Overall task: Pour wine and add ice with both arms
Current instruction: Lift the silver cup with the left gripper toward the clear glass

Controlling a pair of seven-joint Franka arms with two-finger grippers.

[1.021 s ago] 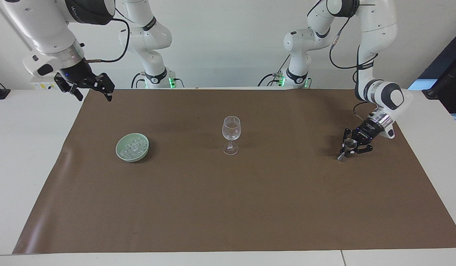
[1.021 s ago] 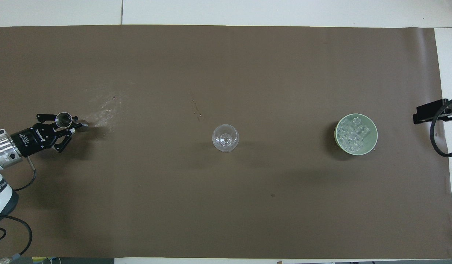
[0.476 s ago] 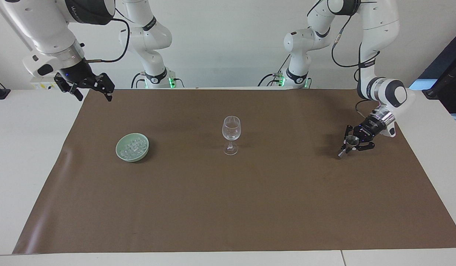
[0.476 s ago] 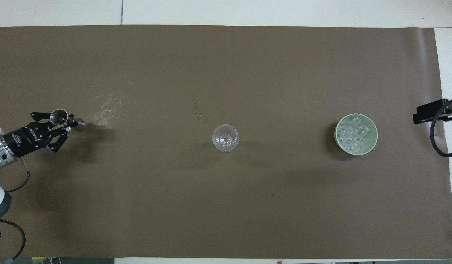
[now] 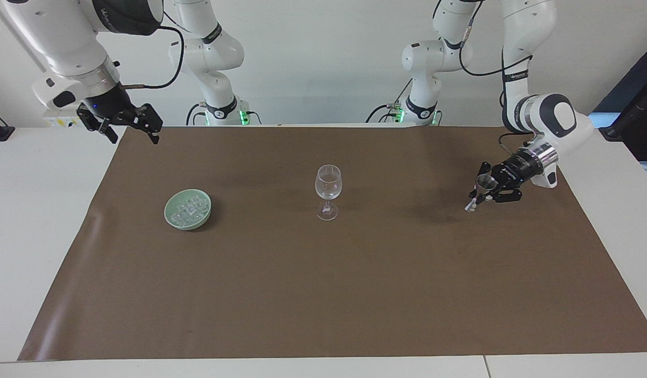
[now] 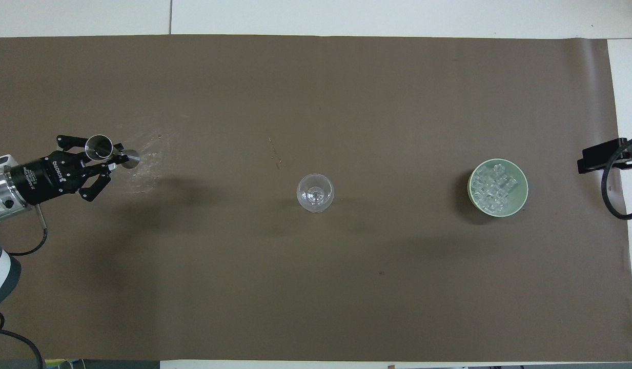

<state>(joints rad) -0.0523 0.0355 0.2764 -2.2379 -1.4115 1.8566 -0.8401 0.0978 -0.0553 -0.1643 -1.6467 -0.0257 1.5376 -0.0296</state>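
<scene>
- Left gripper [image 5: 488,190] clamped on small metal jigger cup [image 5: 480,185], lifted over brown mat [image 5: 354,294].
- Pouring step: next, carry to clear stemmed wine glass [image 5: 328,191] mid-mat.
- Ice [image 5: 188,209] in green bowl [image 5: 172,218]; right gripper [image 5: 126,125] waiting, spread wide.

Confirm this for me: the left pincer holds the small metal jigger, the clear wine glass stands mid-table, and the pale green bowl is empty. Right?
Not quite. The pale green bowl is not empty: it holds a heap of clear ice cubes, plain in the overhead view. The rest stands: the left pincer holds the small metal jigger, and the clear wine glass stands mid-table.
</scene>
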